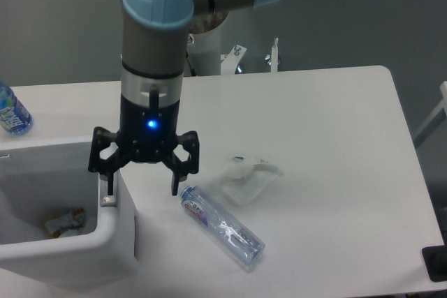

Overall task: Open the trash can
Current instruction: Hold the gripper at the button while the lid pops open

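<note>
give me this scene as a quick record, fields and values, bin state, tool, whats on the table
bin: large boxy white plastic trash can, lid open, scraps visible inside
button: small grey push-button on the rim
tool: open, one finger just above the button, the other over the table
table items: clear plastic bottle lying on its side; crumpled clear wrapper; blue-labelled bottle at the far left edge

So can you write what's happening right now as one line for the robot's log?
trash can: lid open, trash inside | end effector: open, above button corner | bottle: lying on table
</note>
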`<state>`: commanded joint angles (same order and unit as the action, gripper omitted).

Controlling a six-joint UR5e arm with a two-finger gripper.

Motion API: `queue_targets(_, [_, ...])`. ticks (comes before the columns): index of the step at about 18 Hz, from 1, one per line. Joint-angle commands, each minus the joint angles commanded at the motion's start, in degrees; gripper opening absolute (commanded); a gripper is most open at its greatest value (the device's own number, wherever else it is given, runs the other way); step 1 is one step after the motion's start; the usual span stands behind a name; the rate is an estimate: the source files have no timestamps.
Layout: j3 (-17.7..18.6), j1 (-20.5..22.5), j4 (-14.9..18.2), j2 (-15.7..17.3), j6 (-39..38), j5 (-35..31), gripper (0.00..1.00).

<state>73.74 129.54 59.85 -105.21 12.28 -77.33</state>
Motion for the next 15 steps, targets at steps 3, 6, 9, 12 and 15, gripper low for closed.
queue_targets(3, [0.09, 3.60, 0.61, 1.50, 5.89, -5.81, 1.00])
queue_targets(6, [0.44, 6.41, 2.28, 1.76, 12.30, -10.20, 1.00])
queue_targets(9, [0.70, 9.75, 6.75, 2.82, 23.01, -12.58, 1.00])
queue_targets(12, [2.01, 12.39, 9.49, 3.70, 36.98, -15.92, 1.00])
queue_targets(15, [3.95, 15.37, 9.41, 5.02, 42.38, -16.28, 1.00])
